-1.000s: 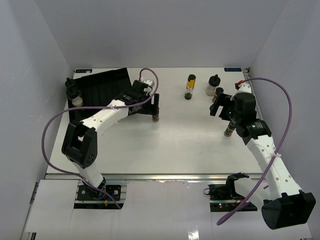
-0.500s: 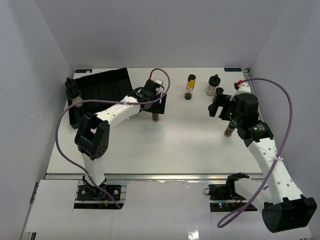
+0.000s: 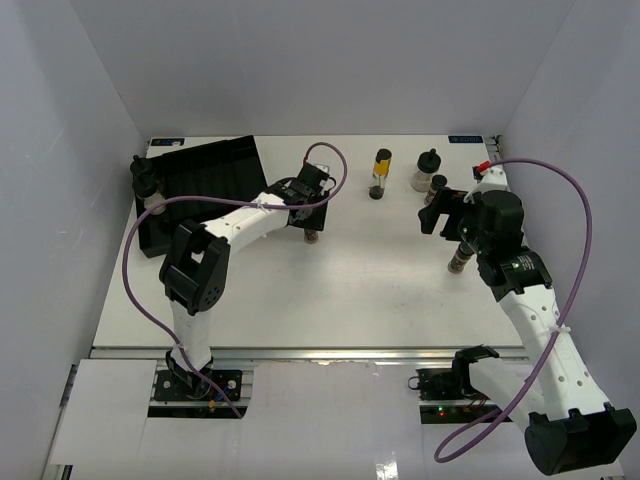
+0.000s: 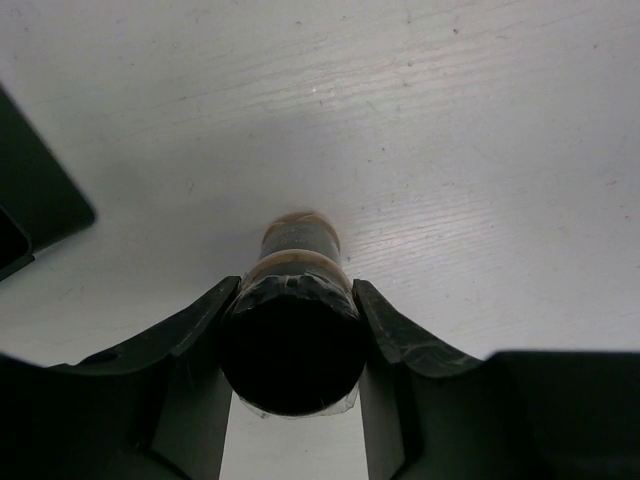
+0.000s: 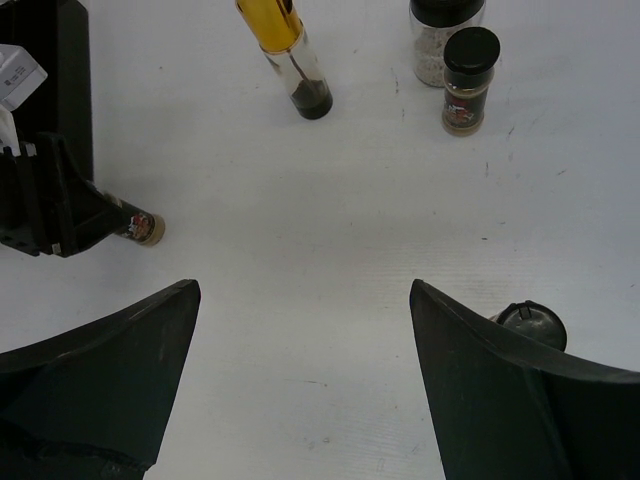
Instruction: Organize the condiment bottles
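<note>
We judge the small jar (image 4: 298, 238) light, rigid, slick; left gripper (image 4: 293, 305) pinches its cap (image 4: 292, 355), right gripper (image 5: 303, 300) gapes empty.

You see a matt white, finely grained table (image 4: 480, 150); right of the black plastic tray (image 3: 205, 175), the jar (image 4: 292, 330) has a matt black cap.

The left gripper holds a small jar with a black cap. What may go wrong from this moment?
1. The left gripper pinches the small clear black-capped jar only at its cap, so the jar may tilt or slip when lifted.
2. The open right gripper hangs with one finger close beside another small dark-capped jar; a sideways move might knock it over.
</note>
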You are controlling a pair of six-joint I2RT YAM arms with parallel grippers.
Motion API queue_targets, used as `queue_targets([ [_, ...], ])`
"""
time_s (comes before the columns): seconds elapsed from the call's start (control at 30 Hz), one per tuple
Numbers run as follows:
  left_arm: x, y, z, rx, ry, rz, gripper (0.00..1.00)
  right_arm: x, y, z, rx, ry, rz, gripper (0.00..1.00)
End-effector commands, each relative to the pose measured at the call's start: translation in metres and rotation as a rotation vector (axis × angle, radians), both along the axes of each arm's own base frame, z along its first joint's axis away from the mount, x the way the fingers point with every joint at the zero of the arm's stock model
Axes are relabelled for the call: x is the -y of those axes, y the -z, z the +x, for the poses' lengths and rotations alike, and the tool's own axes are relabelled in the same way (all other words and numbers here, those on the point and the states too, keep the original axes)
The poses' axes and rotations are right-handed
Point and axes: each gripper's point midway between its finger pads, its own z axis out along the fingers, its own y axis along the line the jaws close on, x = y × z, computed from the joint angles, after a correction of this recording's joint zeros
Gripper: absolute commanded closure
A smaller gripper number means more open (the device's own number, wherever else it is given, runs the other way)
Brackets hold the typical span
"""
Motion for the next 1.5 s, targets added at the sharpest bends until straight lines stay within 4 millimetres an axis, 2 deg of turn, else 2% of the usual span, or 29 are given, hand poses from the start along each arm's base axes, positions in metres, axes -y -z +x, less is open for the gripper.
queue_targets([
  [0.0,0.005,-0.041,0.011,0.082,-0.029,-0.044,0.77,0.000,-0.008,0.002,0.057,-0.004,-0.003,0.08],
  [0.13,0.005,-0.060,0.012,0.091,-0.042,-0.057,1.00,-0.002,-0.009,0.002,0.061,-0.009,-0.006,0.08],
  [0.27,0.000,-0.090,0.020,0.145,-0.076,-0.049,1.00,-0.003,-0.012,0.000,0.068,-0.016,-0.003,0.08],
  [0.33,-0.004,-0.114,0.029,0.191,-0.099,-0.036,1.00,-0.004,-0.012,0.000,0.069,-0.021,-0.001,0.08],
  [0.53,-0.036,-0.161,0.079,0.282,-0.188,-0.004,1.00,-0.013,-0.017,-0.003,0.077,-0.062,0.024,0.08],
  [0.63,-0.063,-0.168,0.112,0.303,-0.243,-0.011,1.00,-0.020,-0.016,-0.005,0.075,-0.094,0.039,0.08],
  [0.67,-0.071,-0.182,0.121,0.336,-0.264,-0.030,1.00,-0.020,-0.016,-0.005,0.075,-0.095,0.041,0.08],
  [0.7,-0.078,-0.183,0.128,0.343,-0.281,-0.034,1.00,-0.022,-0.017,-0.006,0.079,-0.103,0.046,0.08],
  [0.87,-0.123,-0.179,0.168,0.389,-0.342,-0.061,1.00,-0.030,-0.020,-0.008,0.085,-0.139,0.069,0.08],
  [1.07,-0.157,-0.159,0.206,0.423,-0.361,-0.056,1.00,-0.035,-0.020,-0.007,0.084,-0.157,0.073,0.07],
  [1.27,-0.172,-0.125,0.230,0.418,-0.351,-0.042,1.00,-0.036,-0.014,-0.008,0.080,-0.161,0.071,0.07],
  [1.4,-0.184,-0.094,0.237,0.379,-0.369,-0.021,1.00,-0.037,-0.013,-0.007,0.081,-0.163,0.070,0.07],
  [1.47,-0.188,-0.085,0.241,0.378,-0.370,-0.018,1.00,-0.038,-0.015,-0.007,0.083,-0.167,0.072,0.07],
])
